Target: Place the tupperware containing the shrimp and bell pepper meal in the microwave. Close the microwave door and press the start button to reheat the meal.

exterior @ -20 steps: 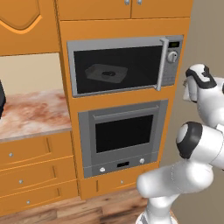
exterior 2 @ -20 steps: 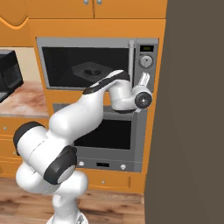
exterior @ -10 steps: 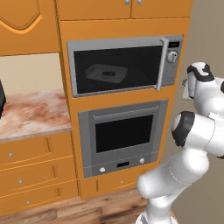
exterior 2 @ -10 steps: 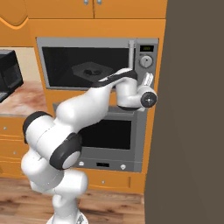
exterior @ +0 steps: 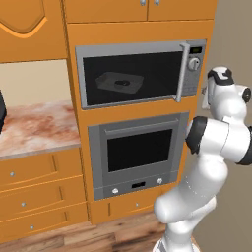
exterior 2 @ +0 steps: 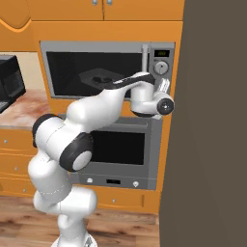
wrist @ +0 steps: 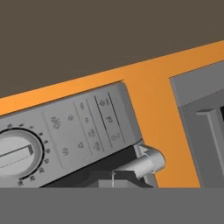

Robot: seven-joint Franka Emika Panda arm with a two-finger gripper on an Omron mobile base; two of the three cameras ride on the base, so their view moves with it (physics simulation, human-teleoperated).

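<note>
Hovering just beside the grey microwave's [exterior: 140, 73] control panel [wrist: 94, 124] with jaws together and holding nothing, the two-finger gripper [exterior 2: 164, 87] looks poised to press start. Behind the shut dark-glass microwave door [exterior: 130, 78], the shallow white tupperware [exterior: 119, 81] sits inside.

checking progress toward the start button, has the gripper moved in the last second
Yes. In the right base view the gripper has risen and shifted right, up from the oven toward the microwave control panel.
</note>
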